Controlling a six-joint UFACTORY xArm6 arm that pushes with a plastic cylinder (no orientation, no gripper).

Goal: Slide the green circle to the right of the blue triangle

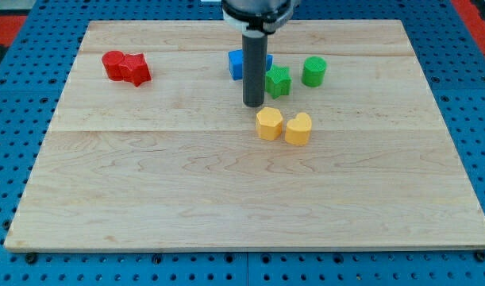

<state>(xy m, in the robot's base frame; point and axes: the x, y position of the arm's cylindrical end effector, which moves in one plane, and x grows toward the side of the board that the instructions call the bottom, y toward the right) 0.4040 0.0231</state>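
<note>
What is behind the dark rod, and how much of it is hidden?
Behind the rod a blue block shows at its left edge, with a blue sliver at its right. The block's middle is covered, so its shape cannot be confirmed. My tip rests left of the green star-like block.

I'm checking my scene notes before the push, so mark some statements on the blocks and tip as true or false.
1. The green circle sits at the view's right of the green star-like block. True.
2. My tip touches the red blocks. False: they lie far off at the view's left.
3. Two yellow blocks lie side by side below the green ones. True.
4. The blue block is fully visible. False: the rod covers part of it.
</note>
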